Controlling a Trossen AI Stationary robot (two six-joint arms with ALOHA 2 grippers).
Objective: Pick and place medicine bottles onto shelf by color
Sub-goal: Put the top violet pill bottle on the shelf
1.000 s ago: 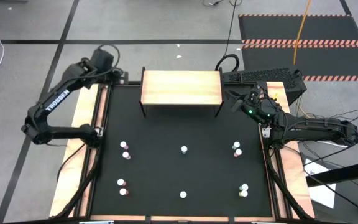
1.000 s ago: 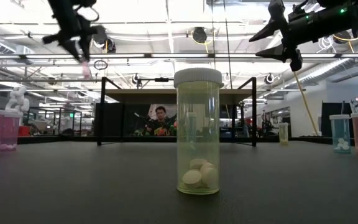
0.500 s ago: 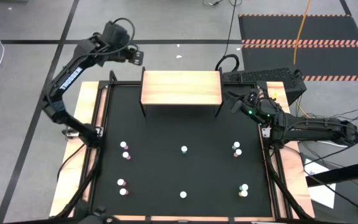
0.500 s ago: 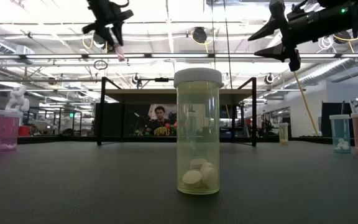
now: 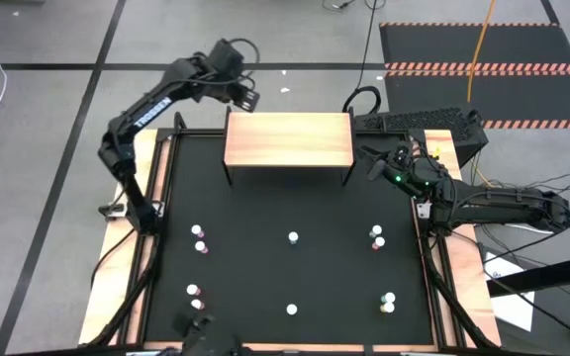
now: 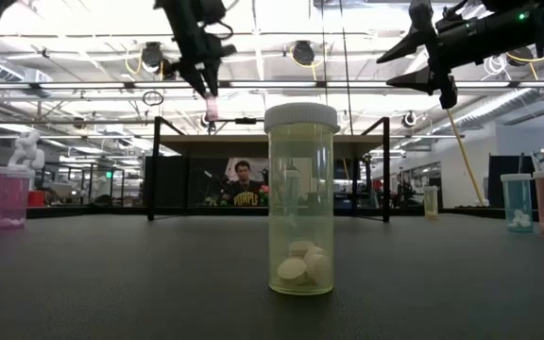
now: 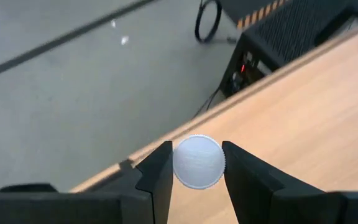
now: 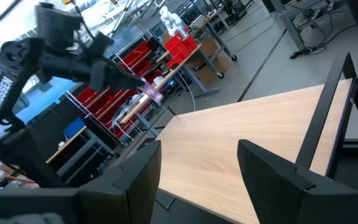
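My left gripper (image 5: 248, 99) is shut on a pink medicine bottle (image 6: 212, 106) with a white cap, high over the far-left corner of the shelf (image 5: 288, 138), a light-wood board on black legs at the table's far side. My right gripper (image 5: 372, 163) is open and empty, high up by the shelf's right end. A yellow bottle (image 5: 293, 237) stands on its base near the table's front, at the middle. More bottles stand in pairs at the left (image 5: 199, 237) and at the right (image 5: 377, 237). My left gripper pinches the bottle between its two fingers at its top end, the white cap (image 7: 198, 162) sitting between the fingers (image 7: 160, 174). The fingers point down from above. The pink body (image 6: 212, 106) sticks out below the fingertips, lifted clear of the shelf.
More bottles stand near the table's front: a pair at the left (image 5: 195, 297) and a pair at the right (image 5: 388, 302). One stands at the table's middle. A black computer case lies beyond the shelf's right end. A person (image 6: 244, 184) sits in the room behind.
My left gripper has swung along the table's far edge toward the right, from beyond the far-left corner to the shelf's far-left corner, carrying the pink bottle high and clear. My right gripper has kept still.
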